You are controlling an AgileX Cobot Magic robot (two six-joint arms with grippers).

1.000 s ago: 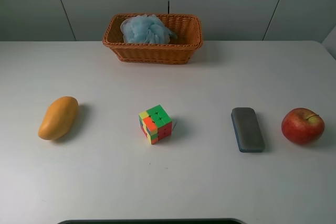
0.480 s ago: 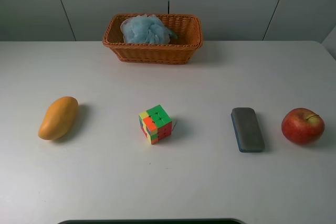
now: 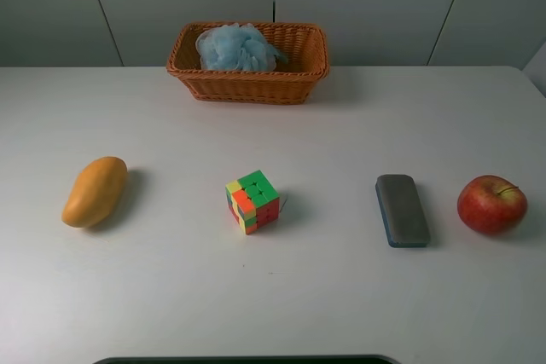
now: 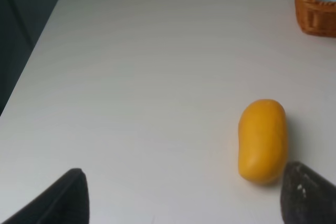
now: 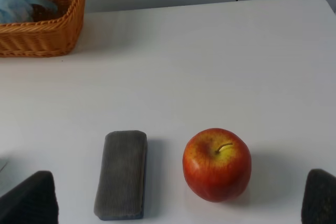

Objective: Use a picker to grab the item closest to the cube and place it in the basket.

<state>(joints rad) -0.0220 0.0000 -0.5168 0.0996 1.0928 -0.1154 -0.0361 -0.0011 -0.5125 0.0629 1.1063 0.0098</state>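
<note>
Nothing on the table has moved over the last second: every object sits exactly where it was, and neither arm has entered the overhead view. I read that as the task not having begun; I am holding at the start pose.

The cube (image 3: 252, 201) sits near the middle of the table, a little toward the near edge. The grey eraser (image 3: 402, 210) lies to its right, long side running front to back, and looks to me slightly closer to the cube than the mango (image 3: 94, 191) over toward the left edge, though the margin is not large. The apple (image 3: 491, 204) is just beside the eraser, close to the right edge, apart from it. The basket (image 3: 249, 83) stands at the far edge near the centre, with a blue bath puff (image 3: 236, 47) already inside.

The left gripper (image 4: 184, 195) shows two dark fingertips spread wide with nothing between them, the mango just ahead of one tip. The right gripper (image 5: 181, 203) is likewise spread wide and empty, with eraser and apple both lying ahead between its tips.

My judgement is that the right arm should go for the eraser, taking care not to nudge the apple.
</note>
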